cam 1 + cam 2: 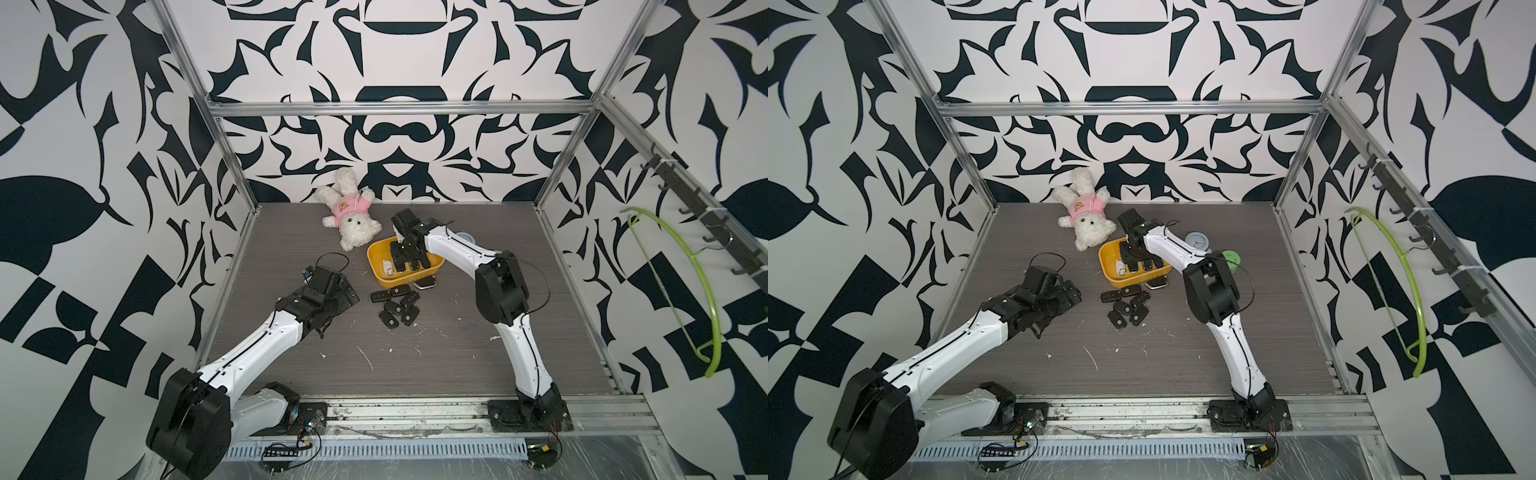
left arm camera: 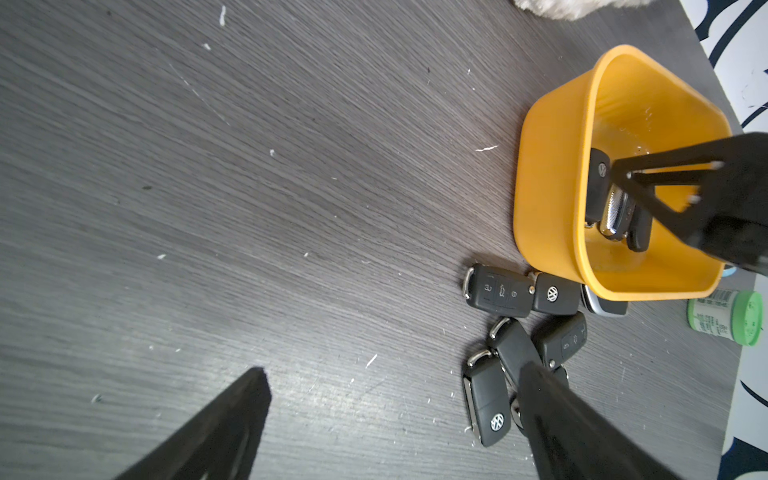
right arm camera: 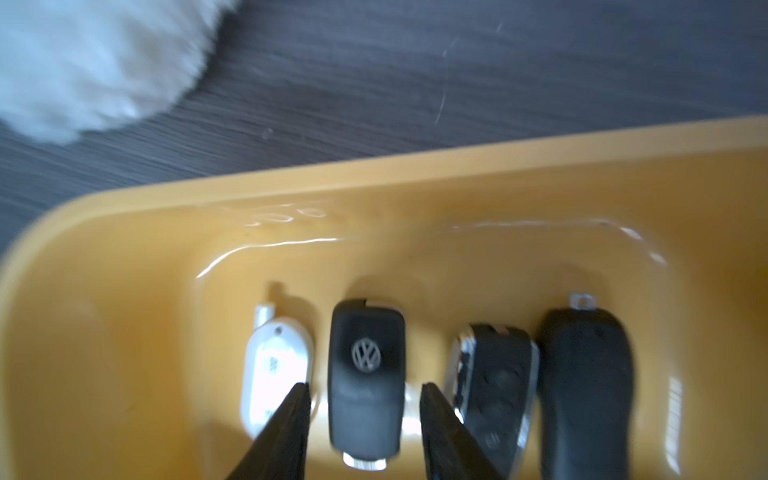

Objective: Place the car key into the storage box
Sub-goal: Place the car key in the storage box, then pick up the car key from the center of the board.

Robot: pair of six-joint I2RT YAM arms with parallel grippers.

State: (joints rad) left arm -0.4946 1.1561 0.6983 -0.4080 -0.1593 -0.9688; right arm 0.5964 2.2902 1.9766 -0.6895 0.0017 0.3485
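Note:
The storage box is a yellow-orange tub at the table's middle back. My right gripper reaches down into it. Its jaws stand a little apart, with a gap on each side of a black VW car key lying on the box floor. A white fob and two more black keys lie beside it. My left gripper hangs wide open and empty, just left of several loose car keys.
A white plush toy in a pink shirt lies behind the box. A round alarm clock and a green jar stand right of it. One more key pokes out from under the box's front. A green hanger hangs on the right wall.

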